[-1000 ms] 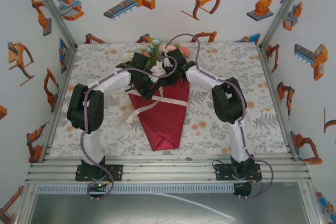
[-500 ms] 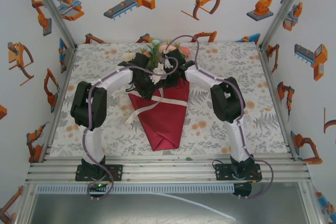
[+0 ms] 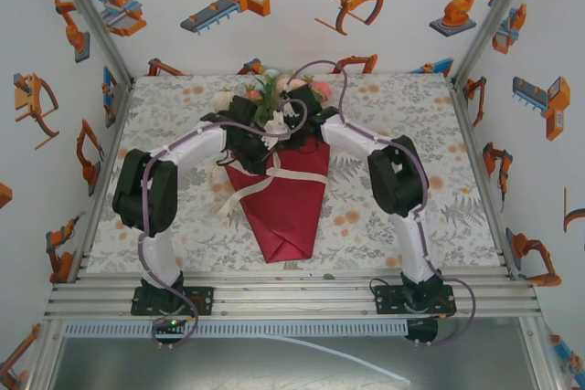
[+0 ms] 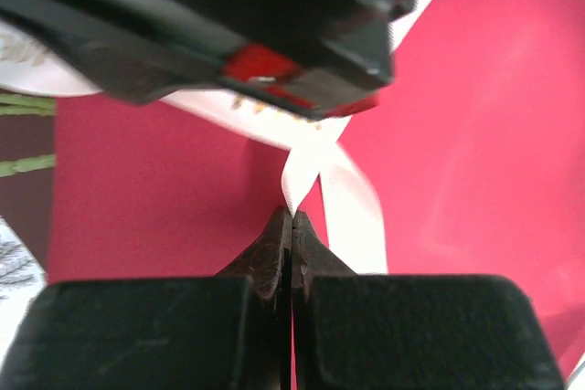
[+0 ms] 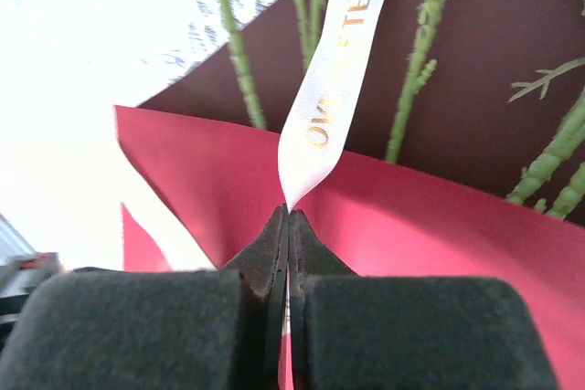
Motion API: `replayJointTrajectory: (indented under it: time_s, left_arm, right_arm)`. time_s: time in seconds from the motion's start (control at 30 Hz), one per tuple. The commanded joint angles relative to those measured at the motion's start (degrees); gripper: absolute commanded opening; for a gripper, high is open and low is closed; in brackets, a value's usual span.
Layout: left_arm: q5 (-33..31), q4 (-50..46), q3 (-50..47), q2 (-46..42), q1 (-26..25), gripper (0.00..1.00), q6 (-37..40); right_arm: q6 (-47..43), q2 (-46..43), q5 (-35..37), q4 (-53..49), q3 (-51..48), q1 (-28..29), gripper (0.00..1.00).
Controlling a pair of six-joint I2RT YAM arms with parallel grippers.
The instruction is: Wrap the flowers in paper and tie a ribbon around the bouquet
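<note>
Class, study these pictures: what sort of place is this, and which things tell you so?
Probably a robot test booth, not a florist's shop: white walls printed with orange robot cartoons, a silver aluminium frame rail carrying two black-and-white robot arms, and a floral-print tablecloth under the dark red paper-wrapped bouquet.

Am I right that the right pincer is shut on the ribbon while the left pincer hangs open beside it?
Not quite: the left pincer is also shut on the ribbon, its jaws pressed together on a strand, as the left wrist view shows. The right pincer is indeed shut on the ribbon.
</note>
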Motion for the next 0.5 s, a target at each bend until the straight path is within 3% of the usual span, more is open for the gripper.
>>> replayJointTrajectory:
  time_s: [0.0, 0.17, 0.33, 0.43, 0.47]
  left_arm:
    - [6.82, 6.60, -4.33, -4.99, -0.72, 0.02, -4.98]
    - [8.84, 10.05, -7.87, -8.14, -0.78, 0.02, -7.51]
    - [9.39, 10.40, -8.94, -10.89, -0.76, 0.02, -7.42]
    - [11.60, 11.96, -9.78, -12.42, -0.66, 0.02, -8.37]
    - [12.37, 12.71, -10.06, -12.92, -0.61, 0.02, -8.73]
  right_arm:
    - [9.67, -7.92, 1.24, 8.33, -3.50, -0.90, 0.00]
    - [15.19, -11.72, 5.93, 12.80, -9.66, -0.82, 0.00]
    - [12.25, -13.83, 10.42, 10.46, -16.37, -0.06, 0.00]
    - [9.92, -15.19, 9.39, 10.18, -19.57, 0.72, 0.00]
    - [8.79, -15.66, 8.10, 9.56, -20.04, 1.03, 0.05]
